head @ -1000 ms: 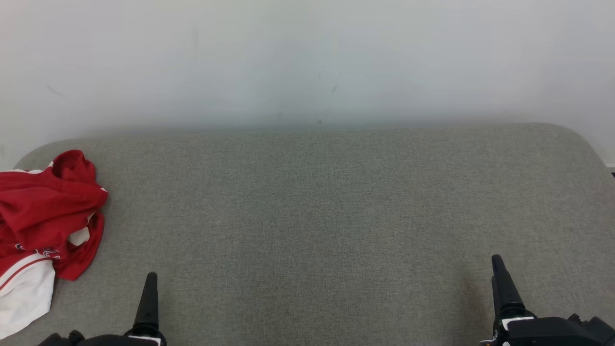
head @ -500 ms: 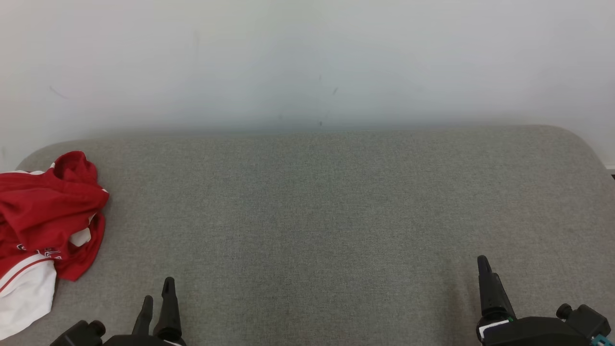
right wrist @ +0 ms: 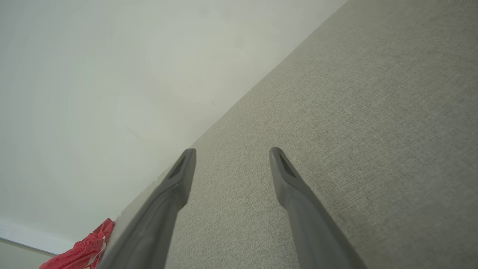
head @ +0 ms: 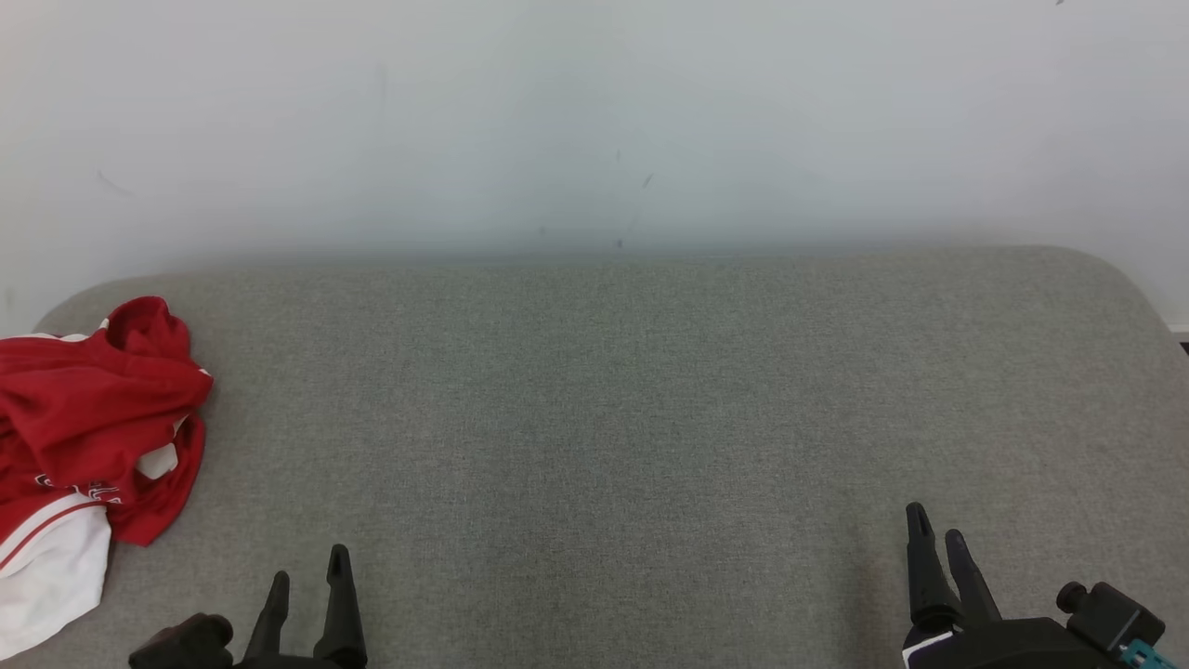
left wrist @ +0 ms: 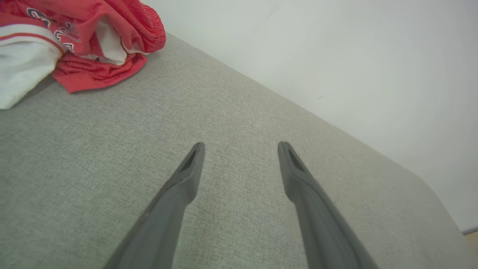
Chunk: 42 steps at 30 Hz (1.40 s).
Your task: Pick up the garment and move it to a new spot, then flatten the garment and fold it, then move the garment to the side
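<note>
A plain white wall [head: 594, 111] rises behind the work area; before it lies a broad grey woven-fabric surface with rounded far corners [head: 594, 418], reaching across the head view; a crumpled red and white jersey garment with dark lettering [head: 84, 418] sits in a heap at the surface's far left edge, its white part nearest the robot and partly cut off by the frame; in the left wrist view the garment [left wrist: 93, 37] lies in the upper left corner, well apart from the fingers; the left gripper [head: 308, 563] hovers low at the lower left, its two dark fingers spread wide with nothing between them but bare fabric; the right gripper [head: 934, 522] sits at the lower right, likewise spread wide and holding nothing, well apart from the garment.
</note>
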Motion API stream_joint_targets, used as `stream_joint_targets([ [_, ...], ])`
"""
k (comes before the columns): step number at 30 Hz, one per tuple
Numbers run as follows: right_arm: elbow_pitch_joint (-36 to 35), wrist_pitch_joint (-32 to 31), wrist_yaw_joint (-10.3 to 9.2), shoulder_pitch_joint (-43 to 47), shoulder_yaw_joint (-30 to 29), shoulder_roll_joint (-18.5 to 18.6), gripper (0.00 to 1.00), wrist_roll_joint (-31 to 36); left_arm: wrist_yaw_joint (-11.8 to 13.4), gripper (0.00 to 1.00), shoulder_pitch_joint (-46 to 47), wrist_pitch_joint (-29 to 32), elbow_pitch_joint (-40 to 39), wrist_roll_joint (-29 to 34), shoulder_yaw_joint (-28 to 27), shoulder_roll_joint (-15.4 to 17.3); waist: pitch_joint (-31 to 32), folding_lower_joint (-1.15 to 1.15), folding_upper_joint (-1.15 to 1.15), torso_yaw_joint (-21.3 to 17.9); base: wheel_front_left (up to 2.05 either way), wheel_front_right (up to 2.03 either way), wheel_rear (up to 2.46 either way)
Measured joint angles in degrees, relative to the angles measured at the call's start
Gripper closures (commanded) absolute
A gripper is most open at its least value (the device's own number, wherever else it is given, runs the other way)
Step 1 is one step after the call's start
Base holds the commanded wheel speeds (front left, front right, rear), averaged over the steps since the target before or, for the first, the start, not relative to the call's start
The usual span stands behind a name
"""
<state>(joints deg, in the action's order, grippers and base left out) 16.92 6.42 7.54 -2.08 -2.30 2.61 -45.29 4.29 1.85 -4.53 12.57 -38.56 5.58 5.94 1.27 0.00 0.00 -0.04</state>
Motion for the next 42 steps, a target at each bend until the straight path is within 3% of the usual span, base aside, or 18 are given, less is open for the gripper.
stream_joint_targets([
  [22, 0.66, 3.22, 0.01, 0.02, 1.32, 0.07, 0.00, 14.21, 3.01, 0.00, -0.94, -3.97, -3.46, 13.80, 5.46, 4.39, 0.53, 0.00, 0.00, 0.10, 0.00, 0.00, 0.00],
  [39, 2.89, 5.28, 0.01, 0.10, 2.60, 0.10, 0.00, 23.31, 5.08, 0.00, -2.04, -6.55, -4.33, 21.50, 6.87, 5.02, 1.10, 0.00, 0.00, 0.02, 0.00, 0.00, 0.00],
  [42, 3.81, 5.68, 0.01, 0.10, 2.88, 0.12, 0.00, 24.25, 4.54, 0.00, -2.85, -6.87, -4.05, 21.47, 6.16, 4.46, 1.21, 0.00, 0.00, 0.03, 0.00, 0.00, 0.00],
])
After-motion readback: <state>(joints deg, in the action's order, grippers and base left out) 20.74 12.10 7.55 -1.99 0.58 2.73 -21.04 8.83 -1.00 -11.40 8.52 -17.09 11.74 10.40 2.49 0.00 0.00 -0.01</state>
